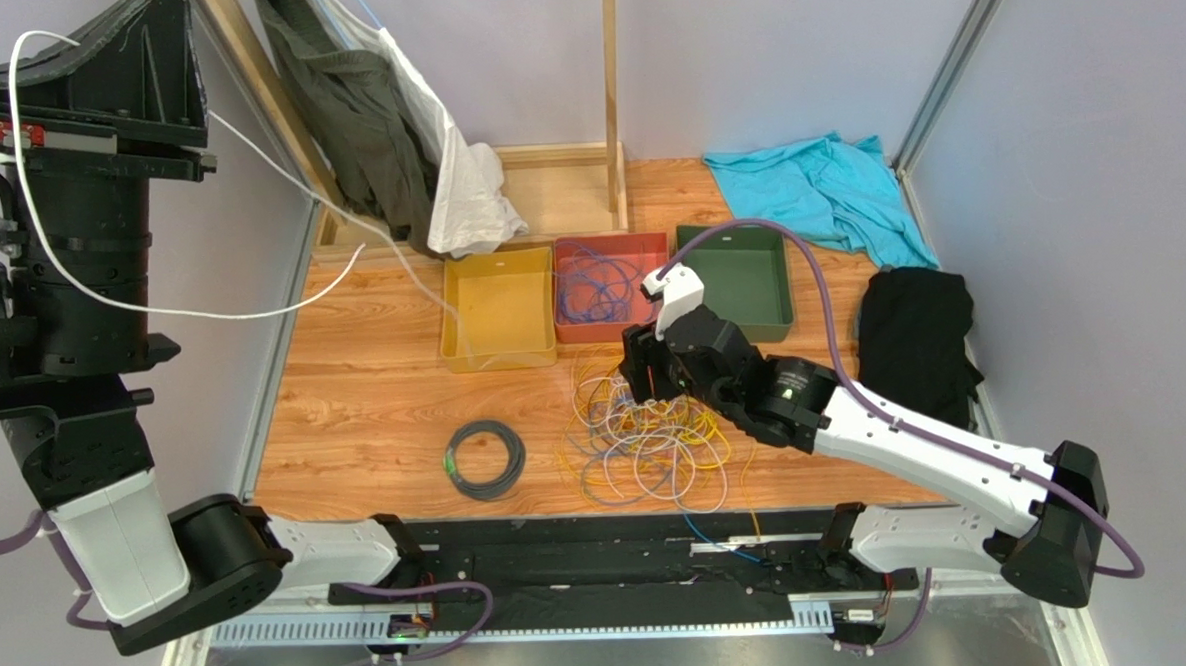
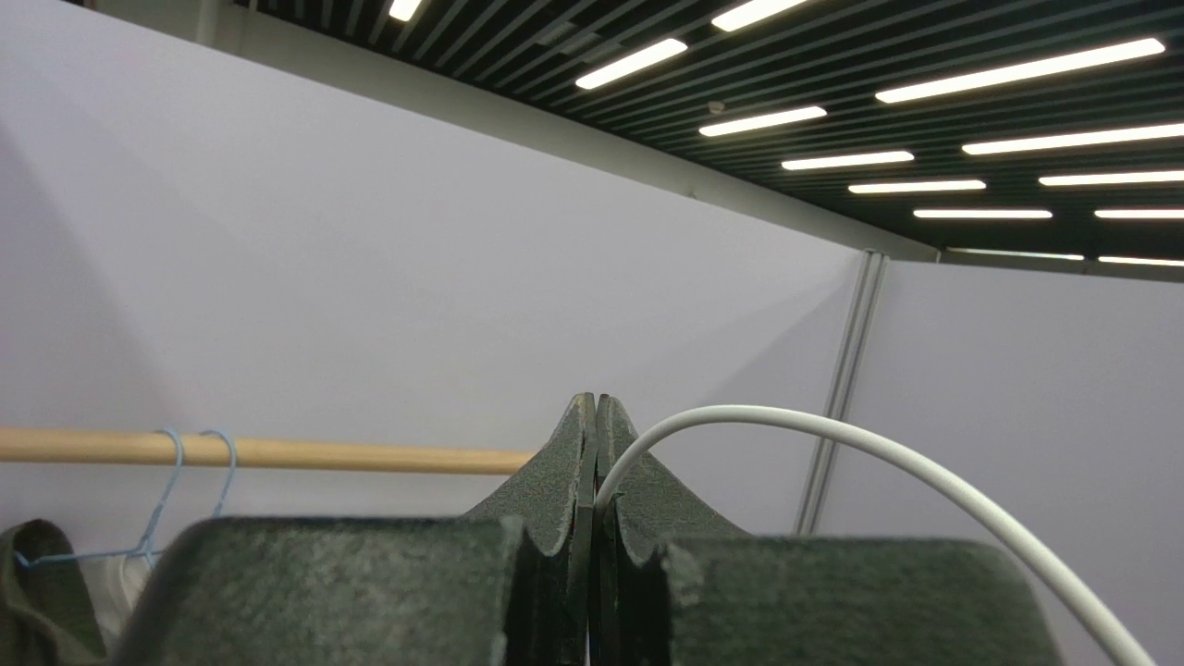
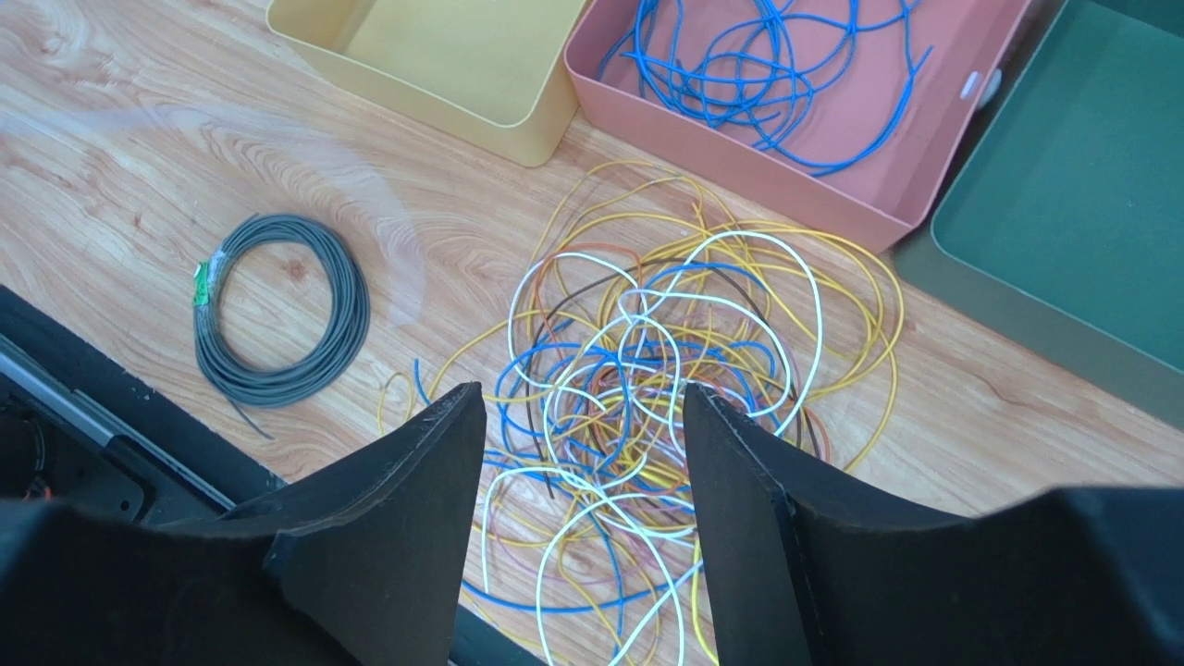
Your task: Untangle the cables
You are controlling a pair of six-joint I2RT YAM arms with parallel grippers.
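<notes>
A tangle of yellow, blue, white and brown cables [image 1: 652,439] lies on the wooden table, and shows in the right wrist view [image 3: 667,347]. My right gripper [image 1: 654,376] hovers well above its far side, open and empty [image 3: 581,396]. My left gripper [image 1: 18,103] is raised high at the far left, shut on a white cable [image 1: 268,157] that hangs down toward the yellow tray [image 1: 496,307]. In the left wrist view the white cable [image 2: 834,430] arcs out from between the closed fingers [image 2: 595,416].
A coiled grey cable [image 1: 484,458] lies left of the tangle. A red tray [image 1: 611,245] holds a blue cable [image 1: 600,291], with a green tray [image 1: 747,274] beside it. Teal cloth [image 1: 819,188] and black cloth [image 1: 915,334] lie right. Clothes [image 1: 357,118] hang at the back left.
</notes>
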